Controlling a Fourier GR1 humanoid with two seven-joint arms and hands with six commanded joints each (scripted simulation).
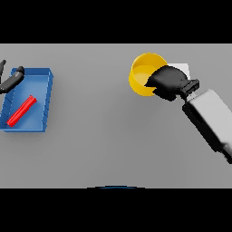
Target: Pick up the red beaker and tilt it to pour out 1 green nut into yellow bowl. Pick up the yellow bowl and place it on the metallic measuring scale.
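yellow bowl (144, 74) sits on the far right part of the grey table (99, 136), held at its right rim by the right hand (168, 81). nearest in the scene, the right arm (210, 118) enters from the right edge as a white and grey forearm and runs up and leftward to that dark hand. the hand's fingers curl over the bowl's rim and into its near right side, so the hand grips the bowl. just behind the hand, a small pale corner of the metallic measuring scale (182, 68) shows, mostly hidden by the hand and the bowl; whether the bowl rests on it cannot be told. on the left side of the table lies a blue tray (45, 97), well apart from the bowl. inside the tray a red beaker (21, 110) lies on its side, slanting from lower left to upper right. the left hand (12, 79) shows at the far left edge, over the tray's far left corner, its dark fingers straight and relaxed, holding nothing.
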